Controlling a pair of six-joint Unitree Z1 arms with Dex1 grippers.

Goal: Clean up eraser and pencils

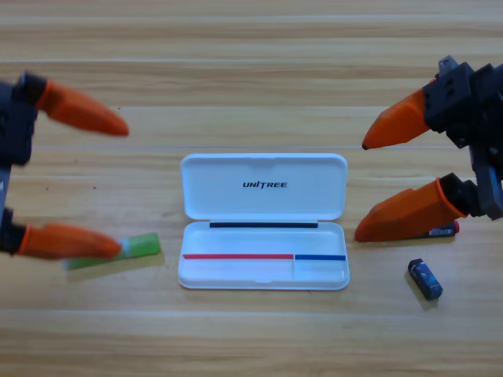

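open case in the middle, both grippers hanging wide at the sides

so the white case (264,222) sits open in the middle of the wooden bench (251,47), lid flipped back to the far side, tray on the near side. nothing loose in the tray as far as i can see.

left gripper (93,182) comes in from the left edge with its fingers (82,115) spread wide, holding nothing. the nearer finger lies over the green pencil (134,249), which is flat on the bench just left of the case, pointing roughly left to right. can't tell if the finger actually touches it or just hovers above.

right gripper (363,190) is at the right edge, fingers also spread wide and empty. the nearer finger covers most of the red and black pencil (445,231), only a short bit of it pokes out behind the finger, right of the case.

the eraser (425,279) is the small dark blue block lying on its own on the bench, nearer than the right gripper and off to the right of the case's near corner, a bit tilted, touching nothing.
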